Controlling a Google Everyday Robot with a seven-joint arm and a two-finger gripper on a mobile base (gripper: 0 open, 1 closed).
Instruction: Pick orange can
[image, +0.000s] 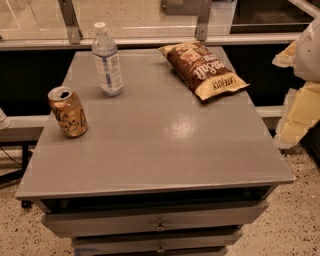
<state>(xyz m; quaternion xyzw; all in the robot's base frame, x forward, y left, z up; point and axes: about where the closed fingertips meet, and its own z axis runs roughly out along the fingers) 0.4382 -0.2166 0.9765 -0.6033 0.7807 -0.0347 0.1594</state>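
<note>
Dim warm light, glare on the table; gripper at right edge

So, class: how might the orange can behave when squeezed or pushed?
The orange can looks opened, so probably light and easily dented. Standing upright near the table edge, it may tip, then roll. The gripper is at far right.

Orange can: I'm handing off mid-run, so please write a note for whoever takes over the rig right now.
Hand: at the right edge of the view, beside the table, far from the can.
Orange can: upright near the table's left edge, in front of the water bottle and apart from it.
Chip bag: back right, out of the way.
Done: nothing yet; can not grasped.
Left: reach across, grip the can, lift it.
</note>
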